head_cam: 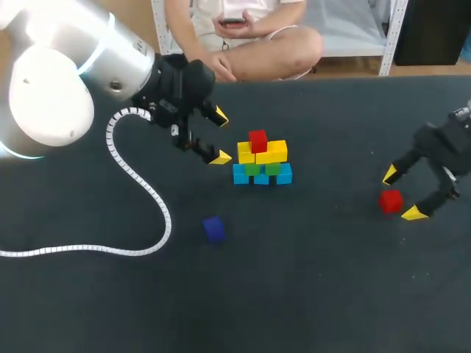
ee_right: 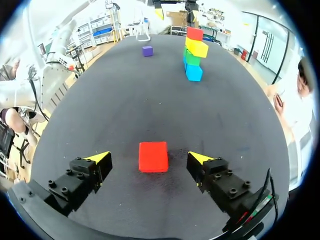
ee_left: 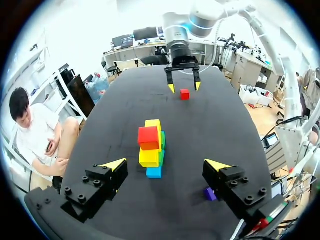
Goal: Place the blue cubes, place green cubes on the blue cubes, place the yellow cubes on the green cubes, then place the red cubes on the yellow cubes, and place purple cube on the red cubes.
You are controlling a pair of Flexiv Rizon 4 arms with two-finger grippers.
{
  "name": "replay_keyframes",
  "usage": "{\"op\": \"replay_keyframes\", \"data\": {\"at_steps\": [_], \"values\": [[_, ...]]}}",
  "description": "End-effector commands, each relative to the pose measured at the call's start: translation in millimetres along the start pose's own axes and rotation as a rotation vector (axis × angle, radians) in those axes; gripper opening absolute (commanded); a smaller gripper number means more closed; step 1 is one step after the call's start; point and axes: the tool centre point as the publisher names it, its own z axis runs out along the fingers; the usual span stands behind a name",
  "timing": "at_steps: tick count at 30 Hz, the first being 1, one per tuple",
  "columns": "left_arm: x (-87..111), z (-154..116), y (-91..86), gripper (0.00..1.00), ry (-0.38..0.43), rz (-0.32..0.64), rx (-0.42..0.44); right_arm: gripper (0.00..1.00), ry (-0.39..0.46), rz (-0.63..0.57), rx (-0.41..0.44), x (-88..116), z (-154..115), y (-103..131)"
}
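In the middle of the dark table (head_cam: 309, 279) stands a cube stack (head_cam: 261, 160): blue cubes at the bottom, then green, then yellow, with one red cube (head_cam: 257, 140) on top. My left gripper (head_cam: 219, 136) hangs open just left of the stack, which lies ahead of its fingers in the left wrist view (ee_left: 152, 145). A loose red cube (head_cam: 391, 200) lies on the table at the right. My right gripper (head_cam: 402, 194) is open around it, and the fingers (ee_right: 97, 159) stand clear of the red cube (ee_right: 153, 156) on both sides. A purple cube (head_cam: 214, 229) lies alone in front of the stack.
A white ribbed cable (head_cam: 140, 184) loops across the table's left half. A person sits beyond the far edge, not touching the table. In the left wrist view the purple cube (ee_left: 210, 193) lies beside one finger.
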Motion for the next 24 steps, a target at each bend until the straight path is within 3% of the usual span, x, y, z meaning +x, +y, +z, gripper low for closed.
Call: {"op": "replay_keyframes", "data": {"at_steps": [1,19,20,21,22,24], "values": [[1.1,0,0.6,1.00,-0.003,0.002,0.002,1.00,-0.007,0.004,0.021,1,-2,7],[1.1,0,0.6,1.00,-0.003,0.002,0.002,0.99,-0.018,0.024,0.014,0,7,-3],[1.1,0,0.6,1.00,-0.003,0.002,0.002,0.87,-0.018,0.024,0.014,0,7,-3],[1.1,0,0.6,1.00,-0.003,0.002,0.002,0.58,-0.017,0.025,0.016,0,7,-3],[1.1,0,0.6,1.00,-0.003,0.002,0.002,0.48,-0.017,0.027,0.018,0,7,-4],[1.1,0,0.6,1.00,-0.003,0.002,0.002,0.45,-0.016,0.029,0.022,0,6,-4]]}}
